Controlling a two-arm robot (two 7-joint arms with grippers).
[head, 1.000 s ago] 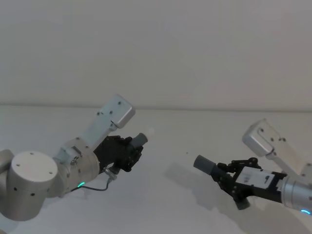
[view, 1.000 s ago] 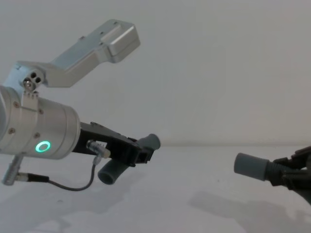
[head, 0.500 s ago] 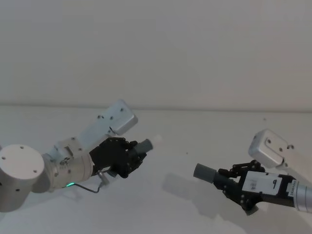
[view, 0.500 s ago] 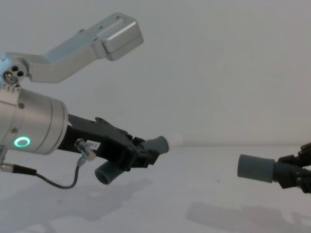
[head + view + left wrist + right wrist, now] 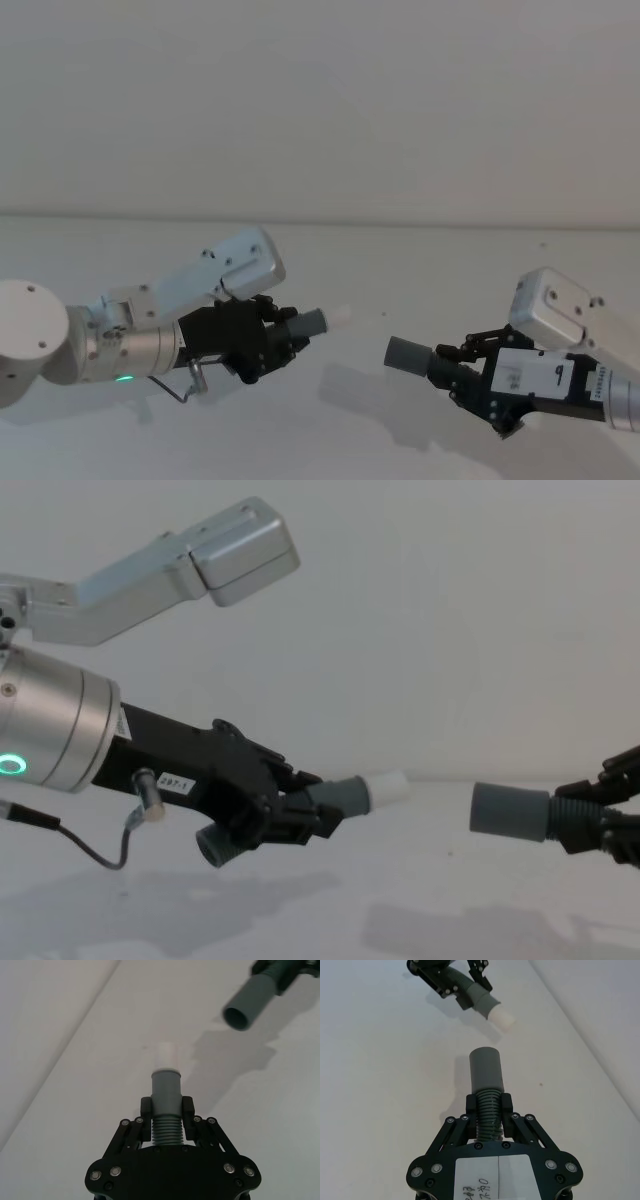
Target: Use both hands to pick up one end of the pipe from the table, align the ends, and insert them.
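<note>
Left end effector [image 5: 308,815] has levelled, clenched on the pipe piece with the white tip [image 5: 388,786]. Right end effector [image 5: 452,362] grips the piece with the open end [image 5: 500,809]. Both are above the counter [image 5: 400,265]. The gap is smaller; the axes possibly still sit slightly off.

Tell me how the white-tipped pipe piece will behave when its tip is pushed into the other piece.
The white-tipped pipe piece is clamped at its ribbed middle by the left gripper, so it will probably flex and the tip may deflect. It looks light: slim fingers hold it clear of the table.
</note>
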